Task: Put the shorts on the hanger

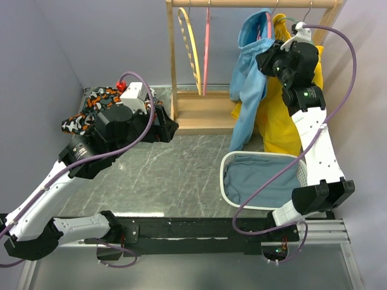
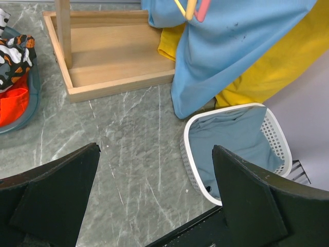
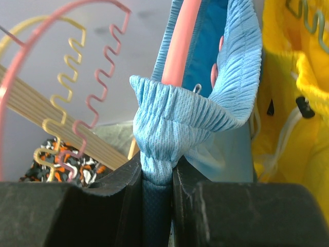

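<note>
The sky-blue shorts (image 1: 249, 84) hang at the right of the wooden rack, in front of yellow shorts (image 1: 284, 124). My right gripper (image 1: 270, 57) is raised at the rail and shut on a bunched fold of their elastic waistband (image 3: 169, 123). In the right wrist view my right gripper (image 3: 157, 164) pinches this fold. A pink hanger arm (image 3: 180, 46) runs up inside the waistband opening. My left gripper (image 1: 166, 130) is open and empty over the table left of the rack base; in its own view the left gripper (image 2: 154, 154) frames bare table.
A second pink hanger (image 1: 207, 48) and a yellow hanger (image 1: 190, 48) hang free on the rail. The wooden rack base (image 1: 202, 112) sits at the back. A white basket (image 1: 222, 181) holding grey-blue cloth stands front right. A patterned garment (image 1: 97, 99) lies back left.
</note>
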